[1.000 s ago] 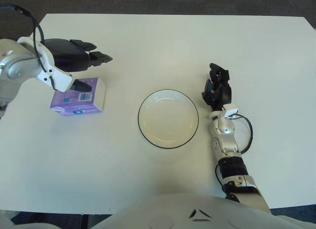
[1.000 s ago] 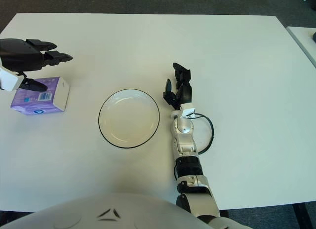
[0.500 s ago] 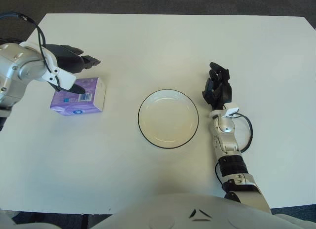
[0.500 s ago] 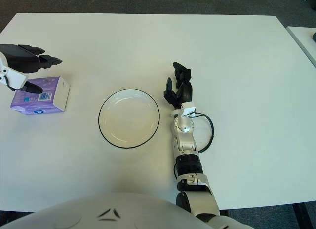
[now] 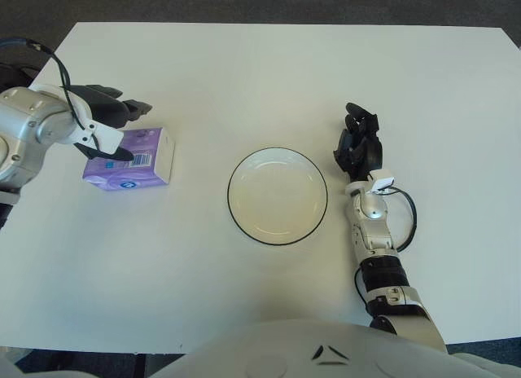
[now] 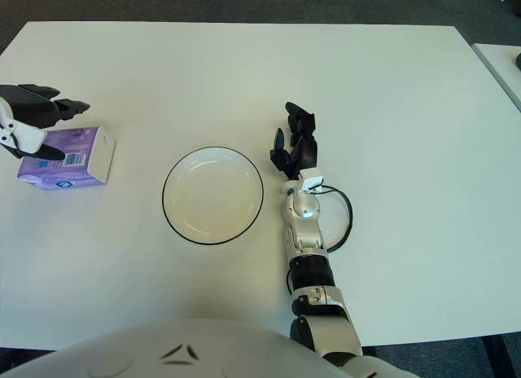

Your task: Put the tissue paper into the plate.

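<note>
You see a matt, smooth white table (image 5: pixel 260 76) with no sheen. The plate (image 5: pixel 278 196) on it looks glazed and glossy, cream inside with a thin dark rim. The tissue paper (image 5: pixel 130 159) sits in a purple printed wrapper, apparently soft plastic film with a slight shine. The left hand (image 5: pixel 104 121) has black, matt plastic fingers on a silvery metallic-looking wrist; the right hand (image 5: pixel 358 143) is the same black plastic, its forearm glossy pale casing.
</note>
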